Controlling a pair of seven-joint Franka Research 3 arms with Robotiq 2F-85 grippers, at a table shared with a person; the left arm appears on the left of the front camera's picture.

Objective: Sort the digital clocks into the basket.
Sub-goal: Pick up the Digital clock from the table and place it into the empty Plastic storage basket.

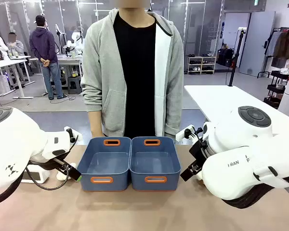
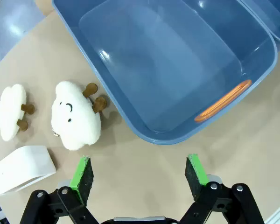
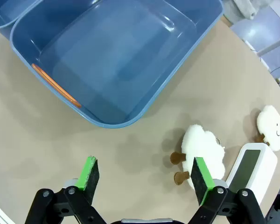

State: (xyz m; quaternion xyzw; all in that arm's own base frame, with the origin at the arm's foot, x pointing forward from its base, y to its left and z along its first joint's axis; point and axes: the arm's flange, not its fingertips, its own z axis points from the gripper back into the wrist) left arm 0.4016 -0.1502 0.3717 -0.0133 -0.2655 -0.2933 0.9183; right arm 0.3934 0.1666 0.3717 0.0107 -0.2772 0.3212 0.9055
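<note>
Two identical blue tubs stand side by side mid-table, the left basket [image 1: 89,161] and the right basket [image 1: 176,163], both with nothing inside. My left gripper [image 2: 140,176] hovers open above the table just off the left tub's [image 2: 154,135] near corner. A white digital clock [image 2: 21,165] lies to its left, screen turned away, and in the front view it sits under my left arm [image 1: 38,174]. My right gripper [image 3: 144,175] is open over the table near the right tub [image 3: 112,122]. A second digital clock [image 3: 252,168] with a grey screen lies at its right finger.
Two white cloud-shaped plush pieces [image 2: 77,116] [image 2: 11,112] with brown stubs lie beside the left tub. Two more plush pieces [image 3: 203,149] [image 3: 270,122] lie near the right clock. A person in a grey hoodie [image 1: 101,72] stands at the table's far edge.
</note>
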